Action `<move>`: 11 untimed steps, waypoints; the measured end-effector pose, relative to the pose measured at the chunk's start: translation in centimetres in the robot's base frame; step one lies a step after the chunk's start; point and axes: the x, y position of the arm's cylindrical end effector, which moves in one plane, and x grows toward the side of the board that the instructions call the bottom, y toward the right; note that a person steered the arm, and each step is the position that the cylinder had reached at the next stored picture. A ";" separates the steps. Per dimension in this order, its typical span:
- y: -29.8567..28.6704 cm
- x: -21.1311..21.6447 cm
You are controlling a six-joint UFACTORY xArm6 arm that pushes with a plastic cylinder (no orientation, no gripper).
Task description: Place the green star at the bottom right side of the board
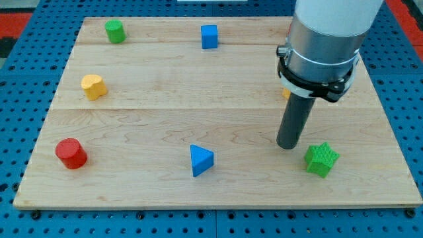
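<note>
On the wooden board, the green star sits just right of and below my tip. With no jaws, only a bare rod, an off-centre shove could spin it away.

We see my tip just left of the green star, near the board's bottom right, the blue triangle farther left.
</note>
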 end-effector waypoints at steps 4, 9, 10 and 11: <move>0.4 2.7; 3.6 2.9; 3.8 2.9; 3.8 2.9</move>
